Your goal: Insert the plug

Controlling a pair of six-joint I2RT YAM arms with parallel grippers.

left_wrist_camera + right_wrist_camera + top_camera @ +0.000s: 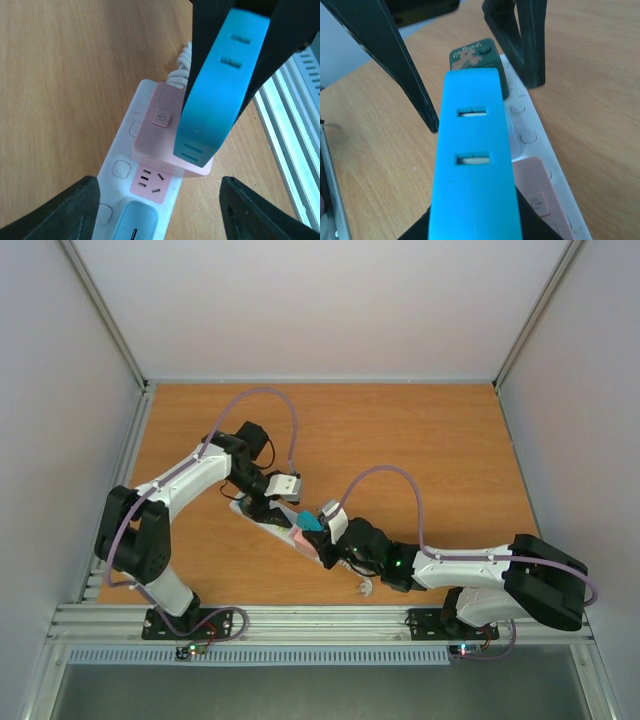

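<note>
My right gripper (328, 532) is shut on a bright blue plug (311, 521), a flat block with two slots in its side (474, 165). It hangs tilted over a white power strip (262, 520) that lies on the wooden table. A pink adapter (160, 132) sits in the strip directly under the blue plug (220, 85). Beside it lie a free pink socket (150, 181) and a pale blue socket face (134, 226). My left gripper (157, 215) is open, its dark fingers (65, 210) standing either side of the strip without touching it.
A dark green plug (479, 61) sits in the strip's far end, behind the left gripper's fingers (402, 60). A coiled white cable (181, 67) leaves the strip towards the metal rail (295, 130) at the table's near edge.
</note>
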